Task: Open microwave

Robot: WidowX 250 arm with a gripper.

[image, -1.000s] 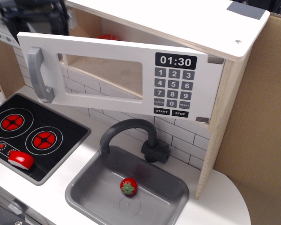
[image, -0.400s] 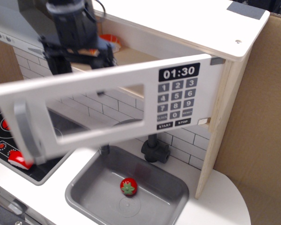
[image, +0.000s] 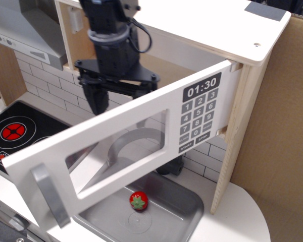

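The white toy microwave's door (image: 141,132) is swung far out toward me, hinged at the right by the wooden side wall. Its grey curved handle (image: 51,194) is at the lower left, the black keypad (image: 198,121) reads 01:30, and the clear window (image: 118,151) shows the faucet behind it. My black gripper (image: 118,93) hangs in front of the microwave cavity, behind the door's upper edge. Its fingers (image: 94,102) are spread apart and hold nothing. The inside of the cavity is mostly hidden by my arm.
A grey sink (image: 189,201) holds a toy strawberry (image: 138,201). A black stove (image: 15,132) with red burners is at the left, under the grey range hood (image: 20,25). A cardboard wall (image: 283,131) stands at the right.
The door has swung from nearly shut to wide open, its handle end moving down and toward me. My gripper has moved right, from the top left to in front of the cavity.
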